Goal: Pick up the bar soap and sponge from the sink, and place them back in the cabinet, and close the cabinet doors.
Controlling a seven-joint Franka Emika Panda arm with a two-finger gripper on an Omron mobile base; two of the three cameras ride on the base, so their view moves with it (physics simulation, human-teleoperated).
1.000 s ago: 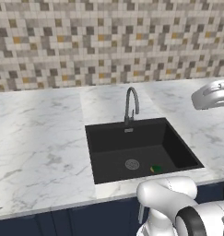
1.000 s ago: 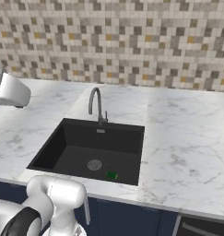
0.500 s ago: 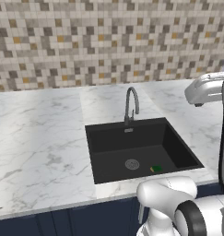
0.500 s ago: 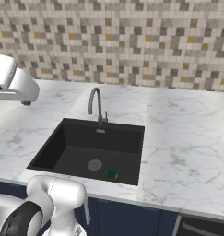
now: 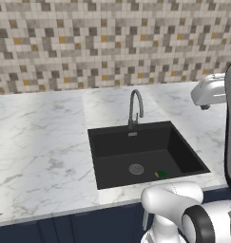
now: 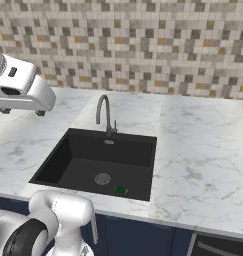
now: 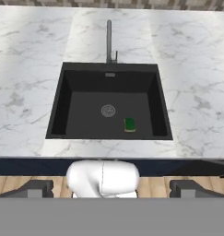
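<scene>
The sink [image 5: 101, 154] [image 6: 55, 165] [image 7: 58, 108] is a deep black basin set in the marble counter. The sponge [image 5: 160, 173] [image 6: 121, 190] [image 7: 129, 124], green with a yellow edge, lies on its floor at the front, just right of the round drain [image 7: 108, 110]. My gripper [image 7: 111, 189] is high above the counter's front edge, looking down into the basin, open and holding nothing. Its white hand [image 5: 209, 90] [image 6: 20, 87] hangs well above the counter. The bar soap, the cabinet and the cabinet doors are out of view.
A curved grey faucet [image 5: 135, 107] [image 6: 105, 112] rises behind the basin. White marble counter [image 5: 41, 142] spreads to both sides under a mosaic tile wall [image 5: 112, 42]. Navy base cabinet fronts [image 6: 138, 237] run below the counter edge.
The hand has moved forward, towards the sink. The sponge and the rest of the scene have not moved.
</scene>
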